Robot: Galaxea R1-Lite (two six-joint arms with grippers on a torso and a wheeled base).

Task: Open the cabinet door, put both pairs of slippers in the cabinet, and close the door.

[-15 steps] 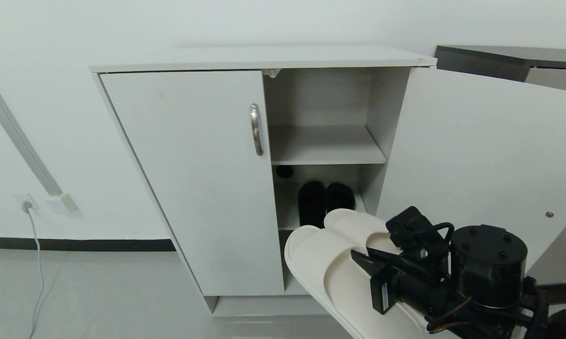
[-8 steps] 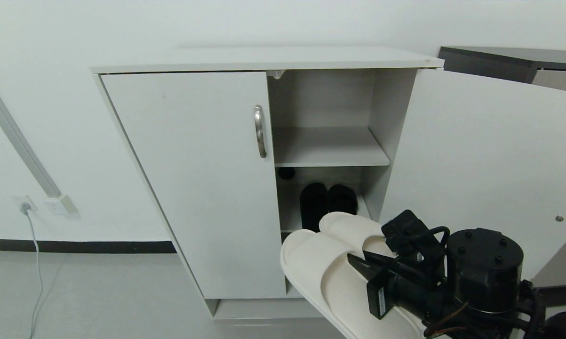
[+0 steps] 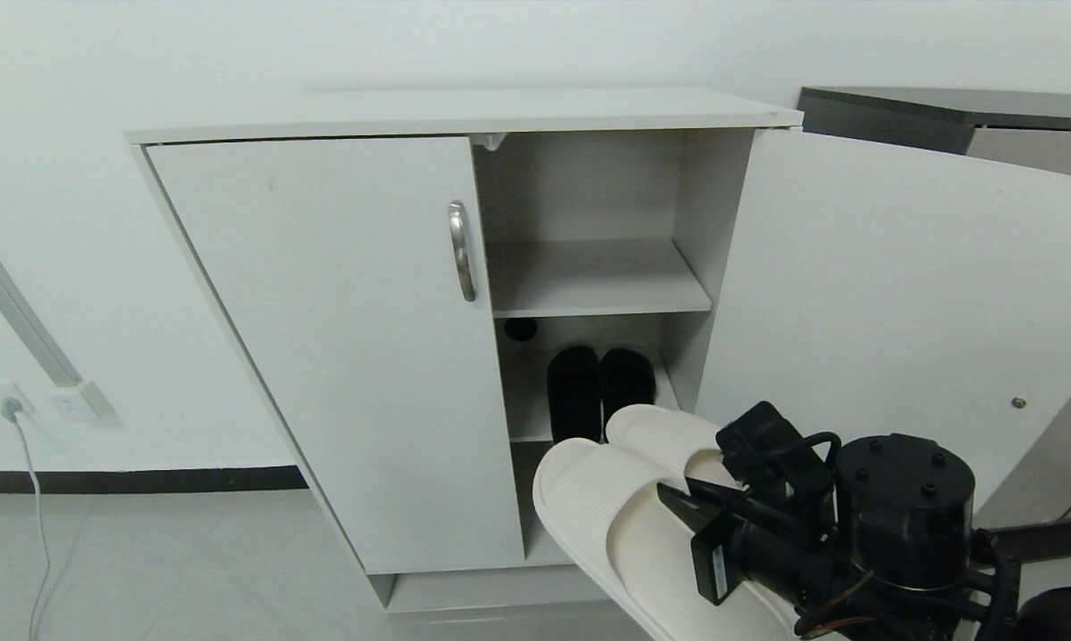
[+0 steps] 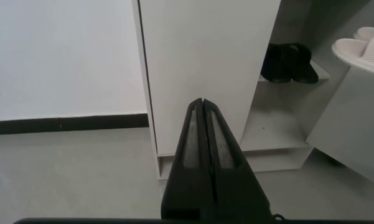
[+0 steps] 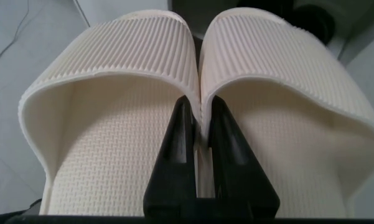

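Note:
The white cabinet [image 3: 464,111] stands against the wall with its right door [image 3: 891,294] swung open and its left door [image 3: 321,338] shut. A black pair of slippers [image 3: 599,387] lies on the middle shelf inside, also in the left wrist view as black slippers [image 4: 289,62]. My right gripper [image 3: 677,500] is shut on the touching inner edges of a cream-white pair of slippers [image 3: 624,512], held in the air just in front of the lower opening; the white slippers [image 5: 199,124] point toes toward the cabinet. My left gripper [image 4: 202,102] is shut and holds nothing, low before the left door.
A silver handle [image 3: 461,251] sits on the shut left door. The upper shelf [image 3: 588,276] is bare. A dark-topped unit [image 3: 945,111] stands behind the open door. A wall socket with a cable [image 3: 10,409] is at the left, above grey floor [image 3: 143,570].
The head camera has shifted, so the cabinet sits further left in the picture. The right gripper keeps the white slippers at about the same spot before the opening.

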